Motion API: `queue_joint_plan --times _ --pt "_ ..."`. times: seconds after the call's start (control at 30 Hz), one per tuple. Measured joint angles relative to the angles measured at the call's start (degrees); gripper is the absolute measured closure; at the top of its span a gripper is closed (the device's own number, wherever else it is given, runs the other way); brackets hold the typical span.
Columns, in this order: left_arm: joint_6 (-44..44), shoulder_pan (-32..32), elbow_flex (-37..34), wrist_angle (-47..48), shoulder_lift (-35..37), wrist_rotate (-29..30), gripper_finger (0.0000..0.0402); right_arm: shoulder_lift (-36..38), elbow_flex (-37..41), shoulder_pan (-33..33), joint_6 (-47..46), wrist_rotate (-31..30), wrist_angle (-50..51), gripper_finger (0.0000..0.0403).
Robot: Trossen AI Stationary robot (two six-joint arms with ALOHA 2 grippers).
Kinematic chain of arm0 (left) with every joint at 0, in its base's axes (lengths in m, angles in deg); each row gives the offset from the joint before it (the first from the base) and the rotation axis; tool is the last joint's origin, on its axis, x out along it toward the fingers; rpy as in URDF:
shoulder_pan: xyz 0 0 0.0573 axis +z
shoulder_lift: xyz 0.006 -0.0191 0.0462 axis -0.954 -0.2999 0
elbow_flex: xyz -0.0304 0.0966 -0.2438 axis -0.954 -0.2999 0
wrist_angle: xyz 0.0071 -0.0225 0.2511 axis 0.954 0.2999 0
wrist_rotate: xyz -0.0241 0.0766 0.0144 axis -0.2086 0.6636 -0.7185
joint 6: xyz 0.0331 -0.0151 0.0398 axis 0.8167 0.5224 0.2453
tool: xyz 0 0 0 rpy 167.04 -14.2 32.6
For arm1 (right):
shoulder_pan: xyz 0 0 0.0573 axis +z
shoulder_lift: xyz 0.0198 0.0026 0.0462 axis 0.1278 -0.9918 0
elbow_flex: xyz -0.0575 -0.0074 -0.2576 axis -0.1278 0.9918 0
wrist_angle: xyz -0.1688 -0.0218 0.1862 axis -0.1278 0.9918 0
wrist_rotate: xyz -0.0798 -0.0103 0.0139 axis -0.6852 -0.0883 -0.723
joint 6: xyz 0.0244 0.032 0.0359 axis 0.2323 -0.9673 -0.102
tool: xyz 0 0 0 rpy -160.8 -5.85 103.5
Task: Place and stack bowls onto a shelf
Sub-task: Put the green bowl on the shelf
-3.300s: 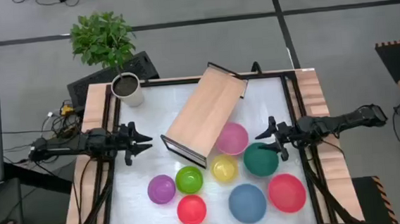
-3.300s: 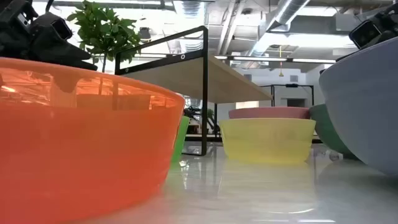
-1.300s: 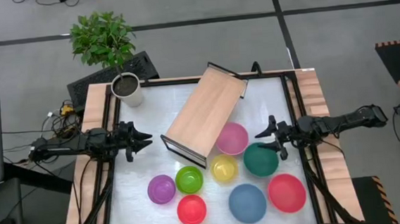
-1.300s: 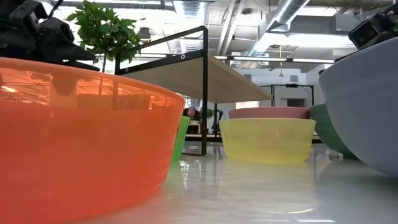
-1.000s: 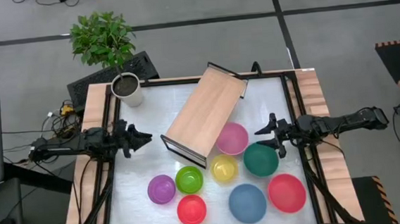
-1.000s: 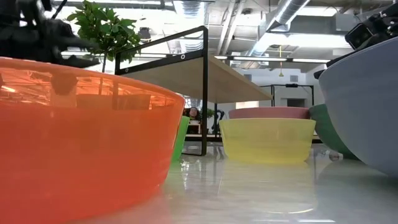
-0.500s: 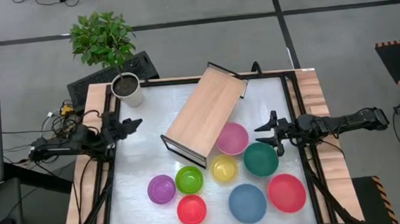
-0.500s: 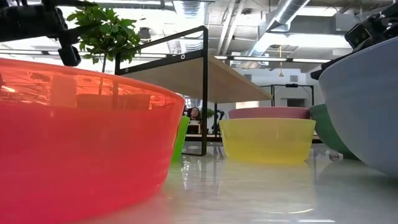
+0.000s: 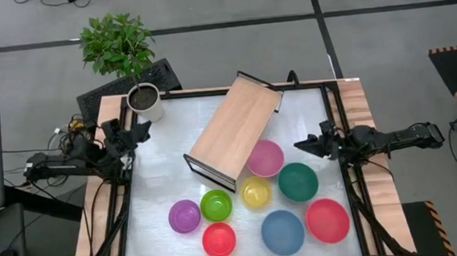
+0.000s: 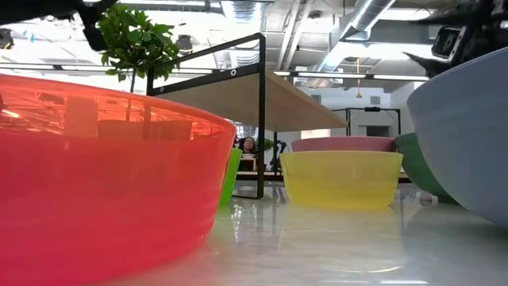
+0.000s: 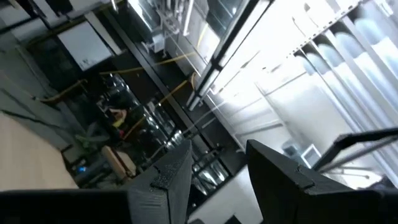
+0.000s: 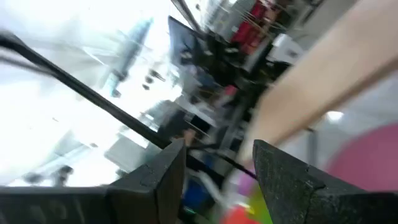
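— grey floor all round, and a glossy white table with everything laid out on it. where are the bowls?

— all eight sit on the table surface, none on the shelf yet. the shelf lies diagonally mid-table; the pink bowl is right at its near end, the teal bowl and yellow bowl just below it, then the green bowl, purple bowl, red bowl, blue bowl and red-pink bowl along the front

— and the grippers?

— left gripper is up near the white pot at the table's left edge, fingers apart and empty in its wrist view. right gripper is at the right edge, near the teal bowl, also parted and holding nothing

— how would they handle?

— i'd judge them light, thin plastic, stiff enough but smooth and slippery. a pinch over the rim, one finger inside and one outside, looks the surest hold; the wall may flex, and a light bowl could skate on that glossy top if nudged
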Motion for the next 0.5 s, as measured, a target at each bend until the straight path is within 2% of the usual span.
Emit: queue_joint_plan --times 0.13,0.23,0.37,0.5 --pt "3.0 0.0 4.2 0.1 -3.3 0.2 0.0262 0.0 -0.2 -0.1 -3.9 -0.2 -6.3 0.0191" --pt "4.7 0.0 7.3 0.0 -5.2 -0.2 0.0262 -0.1 -4.5 -0.1 -1.4 -0.5 -4.5 0.019" --pt "6.3 0.0 11.0 2.6 -6.5 -2.5 0.0262 -2.6 -14.7 -0.1 7.6 -5.7 10.6 0.0186" --pt "6.0 0.0 15.1 9.9 -6.8 -2.5 0.0262 -8.5 -25.9 0.1 9.4 -5.2 24.9 0.0183"
